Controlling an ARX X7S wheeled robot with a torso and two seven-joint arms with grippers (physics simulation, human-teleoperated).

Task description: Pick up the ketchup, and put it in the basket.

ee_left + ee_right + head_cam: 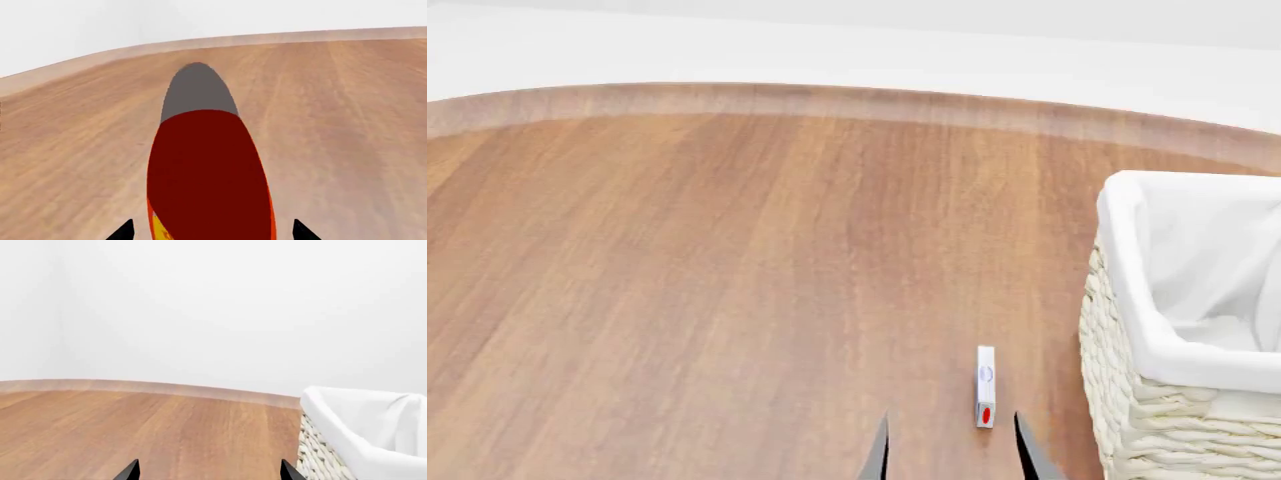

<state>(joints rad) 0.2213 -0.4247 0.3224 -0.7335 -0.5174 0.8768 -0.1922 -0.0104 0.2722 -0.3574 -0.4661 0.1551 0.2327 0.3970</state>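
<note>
The ketchup (pixel 207 175), an orange-red bottle with a greyish cap pointing away, fills the left wrist view, with a strip of its yellow label at the lower edge. My left gripper (pixel 213 232) is open. Its dark fingertips (pixel 125 231) stand on either side of the bottle, with a narrow gap on each side. The head view shows neither the bottle nor the left gripper. The basket (pixel 1121 300), cream wicker with a white liner, stands at the right. My right gripper (pixel 952 455) is open and empty just left of the basket (pixel 347 410).
A small white box with a red spot (pixel 985 386) lies on the wooden table (pixel 694 280) just ahead of the right gripper, in line with the gap between its fingertips. The table's curved far edge (pixel 827 98) meets a white wall.
</note>
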